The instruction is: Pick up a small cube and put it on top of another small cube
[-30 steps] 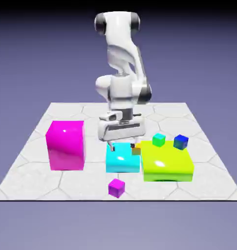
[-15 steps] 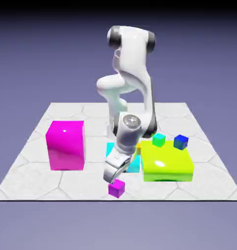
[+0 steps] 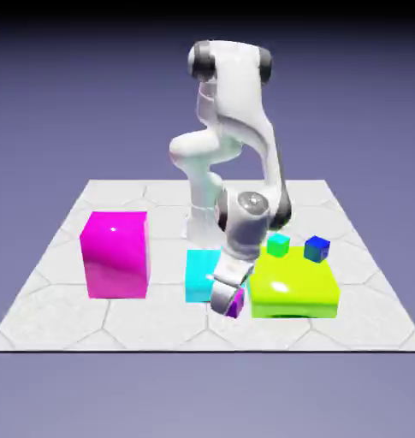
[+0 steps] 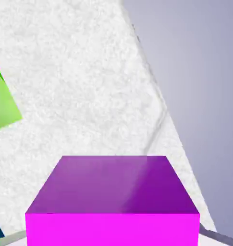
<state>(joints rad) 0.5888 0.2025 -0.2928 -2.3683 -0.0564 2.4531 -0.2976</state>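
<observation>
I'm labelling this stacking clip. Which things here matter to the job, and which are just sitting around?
Belongs to the job:
- small purple cube, gripped in the end effector
- small green cube and small blue cube, possible ones to stack on

Just lying about:
- big magenta block
- cyan block
- lime block

Big magenta block [image 3: 116, 254], cyan block [image 3: 199, 275], lime slab [image 3: 293, 288] on table [image 3: 65, 316].

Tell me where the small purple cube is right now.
The small purple cube is in the gripper, low over the table's front part in the exterior view, between the cyan block and the lime block.
</observation>
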